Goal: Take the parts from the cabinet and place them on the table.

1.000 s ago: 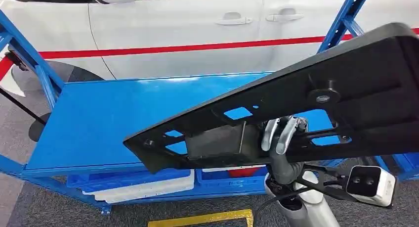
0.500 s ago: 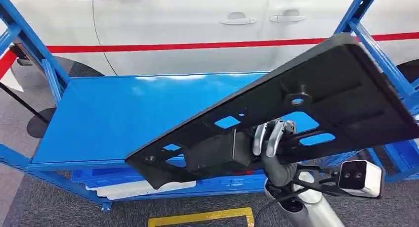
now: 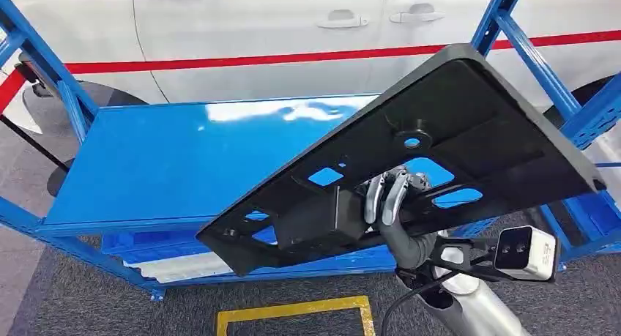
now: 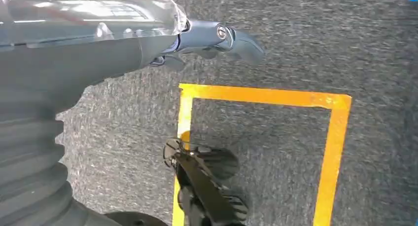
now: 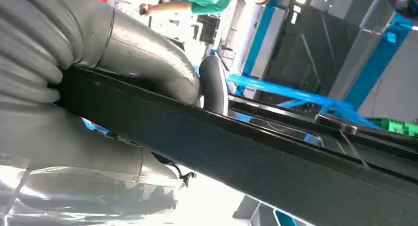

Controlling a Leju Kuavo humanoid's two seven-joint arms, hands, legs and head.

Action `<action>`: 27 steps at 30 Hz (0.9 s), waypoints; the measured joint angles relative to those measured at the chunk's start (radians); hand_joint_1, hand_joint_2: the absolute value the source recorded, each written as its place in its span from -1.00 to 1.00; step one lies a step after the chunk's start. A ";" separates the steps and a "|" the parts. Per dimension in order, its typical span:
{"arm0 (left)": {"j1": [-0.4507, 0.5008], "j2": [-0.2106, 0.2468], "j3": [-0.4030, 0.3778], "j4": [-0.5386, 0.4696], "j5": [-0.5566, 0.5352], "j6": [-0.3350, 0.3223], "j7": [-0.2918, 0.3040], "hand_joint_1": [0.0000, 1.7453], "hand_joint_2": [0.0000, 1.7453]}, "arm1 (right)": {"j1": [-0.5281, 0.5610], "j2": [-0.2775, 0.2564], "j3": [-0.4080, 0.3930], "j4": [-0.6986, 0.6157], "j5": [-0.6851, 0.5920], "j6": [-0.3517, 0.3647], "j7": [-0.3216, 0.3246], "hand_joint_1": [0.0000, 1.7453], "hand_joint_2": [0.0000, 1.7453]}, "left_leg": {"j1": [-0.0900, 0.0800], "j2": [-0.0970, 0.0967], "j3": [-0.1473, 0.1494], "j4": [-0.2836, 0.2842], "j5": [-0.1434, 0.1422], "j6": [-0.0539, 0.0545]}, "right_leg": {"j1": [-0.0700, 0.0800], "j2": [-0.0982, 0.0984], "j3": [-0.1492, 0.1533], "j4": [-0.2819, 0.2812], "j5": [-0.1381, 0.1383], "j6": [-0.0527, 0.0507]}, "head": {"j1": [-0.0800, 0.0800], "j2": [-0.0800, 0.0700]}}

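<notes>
Above the glossy blue metal worktop [image 3: 168,160] a long, flat black plastic panel with cut-out windows and a round boss [image 3: 410,160] was carried aslant, its long axis running from low at the robot's near left to high at its far right, where the upper corner reached past the blue rack upright [image 3: 527,54]. Most of the panel overhung the worktop's right half and near edge without touching it, so the set-down seemed to call for lowering and levelling it leftward onto the bare blue surface. Behind stood a white car with a red stripe [image 3: 256,28]. The right hand [image 3: 388,197] gripped the panel from beneath near its middle, fingers [image 3: 384,193] curled up through an opening; the right wrist view showed the thumb [image 5: 148,53] clamped over the edge. The left hand [image 4: 217,39] hung over grey carpet and a yellow floor marking [image 4: 261,95], holding nothing, fingers loosely apart. No legible writing appeared anywhere.
</notes>
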 joint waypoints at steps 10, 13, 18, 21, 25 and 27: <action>-0.010 0.012 0.018 -0.002 0.017 -0.008 0.009 -1.00 1.00 | -0.022 -0.012 0.004 -0.036 -0.027 0.003 0.013 1.00 1.00 | -0.008 0.010 0.043 -0.170 0.096 0.053 | -0.010 0.004 -0.067 0.136 -0.118 0.057 | 0.000 0.000; -0.010 0.012 0.018 -0.002 0.017 -0.008 0.011 -1.00 1.00 | -0.030 -0.023 0.003 -0.018 -0.058 0.021 0.006 1.00 1.00 | -0.008 0.011 -0.001 -0.165 0.125 0.050 | -0.016 0.003 -0.086 0.296 -0.172 0.070 | 0.000 0.000; -0.011 0.008 0.018 -0.002 0.016 -0.008 0.009 -1.00 1.00 | -0.029 -0.032 -0.023 0.013 -0.060 0.083 0.000 1.00 1.00 | -0.011 0.008 -0.051 -0.143 0.155 0.030 | -0.011 0.004 0.147 -0.018 -0.120 0.055 | 0.000 0.000; -0.010 0.008 0.018 -0.002 0.013 -0.006 0.006 -1.00 1.00 | -0.005 -0.031 -0.053 0.026 -0.036 0.126 -0.003 1.00 1.00 | -0.008 0.008 -0.049 -0.153 0.179 0.012 | -0.005 0.005 0.133 -0.012 -0.103 0.033 | 0.000 0.000; -0.007 0.006 0.018 -0.002 0.010 -0.006 0.003 -1.00 1.00 | 0.005 -0.027 -0.068 0.040 -0.033 0.131 -0.003 1.00 1.00 | -0.004 0.005 -0.105 -0.026 0.034 -0.002 | -0.012 -0.002 0.091 -0.022 -0.059 -0.001 | 0.000 0.000; -0.009 0.006 0.018 -0.002 0.007 -0.006 0.002 -1.00 1.00 | 0.011 -0.024 -0.076 0.046 -0.031 0.140 -0.003 1.00 1.00 | -0.005 0.005 -0.138 0.123 -0.042 -0.007 | -0.008 -0.002 0.064 -0.021 -0.037 -0.003 | 0.000 0.000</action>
